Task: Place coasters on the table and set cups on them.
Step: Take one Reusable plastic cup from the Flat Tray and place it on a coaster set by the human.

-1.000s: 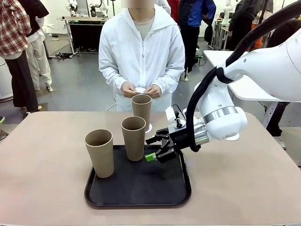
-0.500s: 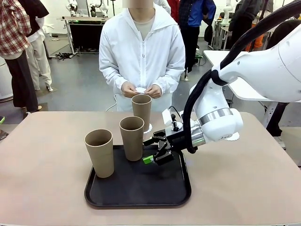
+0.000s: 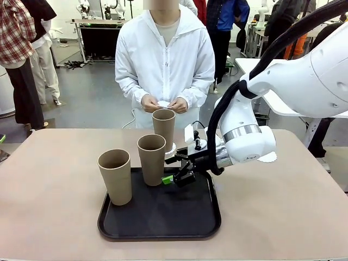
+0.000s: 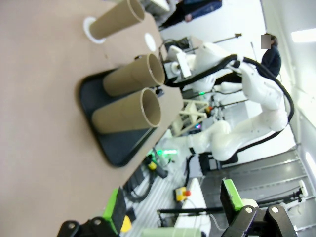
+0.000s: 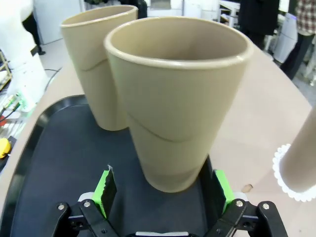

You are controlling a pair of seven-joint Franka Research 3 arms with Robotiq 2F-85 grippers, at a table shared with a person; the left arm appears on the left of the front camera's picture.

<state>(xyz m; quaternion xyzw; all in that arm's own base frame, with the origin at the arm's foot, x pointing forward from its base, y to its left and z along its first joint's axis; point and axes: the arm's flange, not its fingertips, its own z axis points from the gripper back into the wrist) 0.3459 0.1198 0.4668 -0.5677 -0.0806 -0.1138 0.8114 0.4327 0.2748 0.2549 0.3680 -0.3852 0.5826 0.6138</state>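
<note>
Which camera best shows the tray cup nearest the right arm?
Right wrist view: the cup sits close up before the open end effector. Front view shows it small; left wrist view has it sideways, far.

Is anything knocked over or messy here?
Nothing stands out. Two cups stand upright on the black tray, the third cup upright on a coaster on the table. No spills show.

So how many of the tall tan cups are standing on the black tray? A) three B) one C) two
C: the left tan tumbler and the middle tumbler stand on the black tray, while the far tumbler stands on a white lacy coaster beyond it.
</note>
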